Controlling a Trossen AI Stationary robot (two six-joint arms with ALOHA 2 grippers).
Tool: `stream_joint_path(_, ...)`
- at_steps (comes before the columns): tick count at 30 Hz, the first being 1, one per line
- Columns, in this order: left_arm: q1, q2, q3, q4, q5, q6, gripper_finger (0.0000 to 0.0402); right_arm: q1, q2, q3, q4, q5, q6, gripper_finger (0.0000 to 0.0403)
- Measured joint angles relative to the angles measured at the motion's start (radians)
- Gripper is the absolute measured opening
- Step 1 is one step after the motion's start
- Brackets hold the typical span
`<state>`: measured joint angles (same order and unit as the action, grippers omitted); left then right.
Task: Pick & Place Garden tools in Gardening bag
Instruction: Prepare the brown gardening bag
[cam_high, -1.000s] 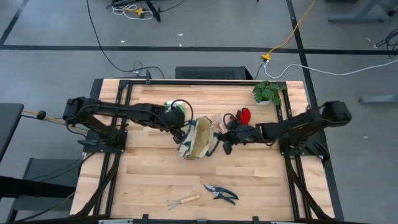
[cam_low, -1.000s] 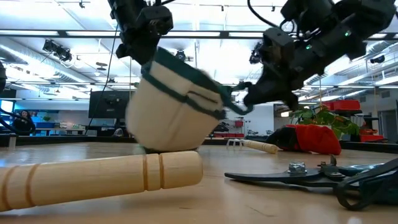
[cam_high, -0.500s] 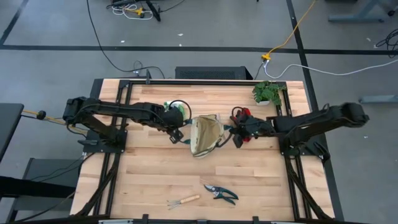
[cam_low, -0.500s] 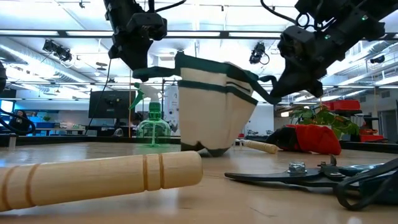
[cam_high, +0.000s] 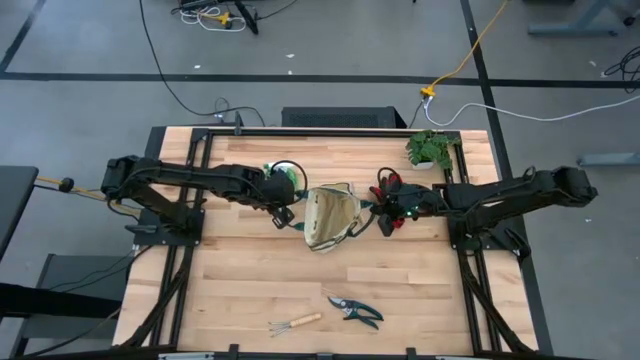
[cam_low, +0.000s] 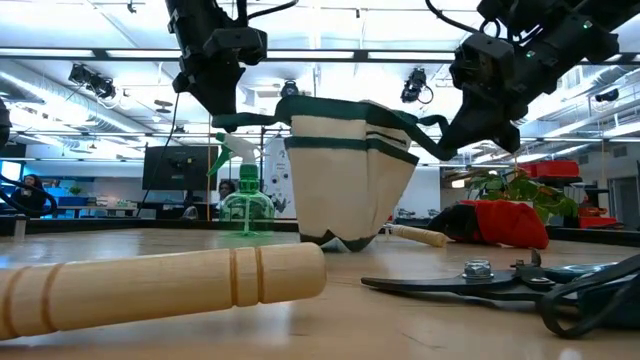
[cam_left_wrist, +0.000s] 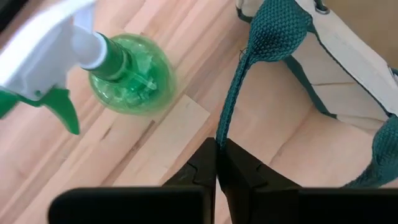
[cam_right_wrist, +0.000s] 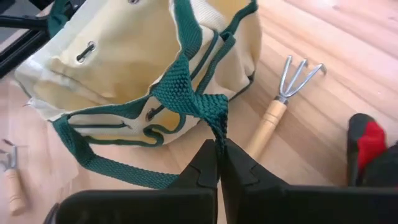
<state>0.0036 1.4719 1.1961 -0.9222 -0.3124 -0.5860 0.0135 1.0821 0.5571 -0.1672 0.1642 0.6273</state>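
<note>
The beige gardening bag with green trim stands upright on the table's middle, mouth up. My left gripper is shut on a green strap at the bag's left side. My right gripper is shut on a strap at its right side. The green spray bottle stands behind my left gripper. One hand rake lies flat beside the bag's right side, the red-and-black gloves beyond it. The pruning shears and a second rake lie near the front edge. My left gripper pinches a green webbing strap between its two fingers, coming slanting down from the table's left. The strap runs taut from the fingers to the bag's rim. My right gripper pinches a bunched green strap between its two fingers, slanting down from the table's right. That strap runs taut to the bag's rim; the bag's base is on the table.
A small leafy potted plant stands at the far right corner. The black frame rails run along the table's sides. Bare wood lies between the bag and the tools at the front edge.
My right gripper has gone up and toward the table's right edge with its strap. The bag, which hung tipped on its side between the arms, has swung upright, and its base has come down onto the table. Both straps are now drawn out sideways.
</note>
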Motion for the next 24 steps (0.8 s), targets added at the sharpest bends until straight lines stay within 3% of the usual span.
stream_joint_path(16, -0.001, 0.0, -0.001, 0.004, -0.032, 0.049, 0.0024, 0.0, 0.001, 0.0, 0.009, -0.026, -0.003, 0.0)
stream_joint_path(24, 0.0, 0.0, -0.106, 0.043, -0.054, 0.068, 0.0025, 0.0, 0.001, 0.0, 0.01, -0.027, -0.003, 0.0)
